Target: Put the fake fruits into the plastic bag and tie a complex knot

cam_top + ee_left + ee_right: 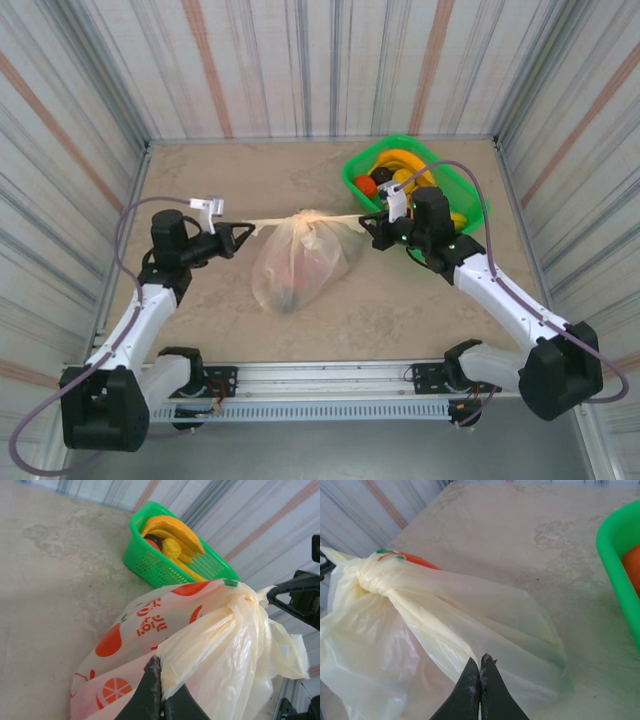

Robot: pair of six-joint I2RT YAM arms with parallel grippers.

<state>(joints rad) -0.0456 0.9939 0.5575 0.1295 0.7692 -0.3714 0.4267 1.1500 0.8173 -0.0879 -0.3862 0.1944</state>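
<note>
Closest to each wrist camera, the jaws are pressed fully together on cream film. The left jaws pinch the left handle tail (200,645), and the right jaws pinch the right handle tail (470,630). From above, both tails run taut and nearly level to the knot (310,216). The knot sits on top of the plastic bag (290,280), which rests on the counter (200,190) between the two arms. Reddish fake fruits (308,265) show through the bag's wall. Yellow bananas (400,160) and an orange piece (366,186) lie in the green basket (352,172), just behind the right arm (500,295).

Likely hazards:
1. The film is thin and each tail is held in a narrow pinch. Further outward pull could stretch or tear a tail at the jaws.
2. Uneven pull could let one tail slip free, leaving the knot loose.
3. Tension along the tails could lift or roll the bag, shifting the fruit inside.
4. The right arm stands close to the basket, so a sideways pull could knock it.
5. Fruit remains outside a bag that is already tied, so the filling step appears incomplete.
</note>
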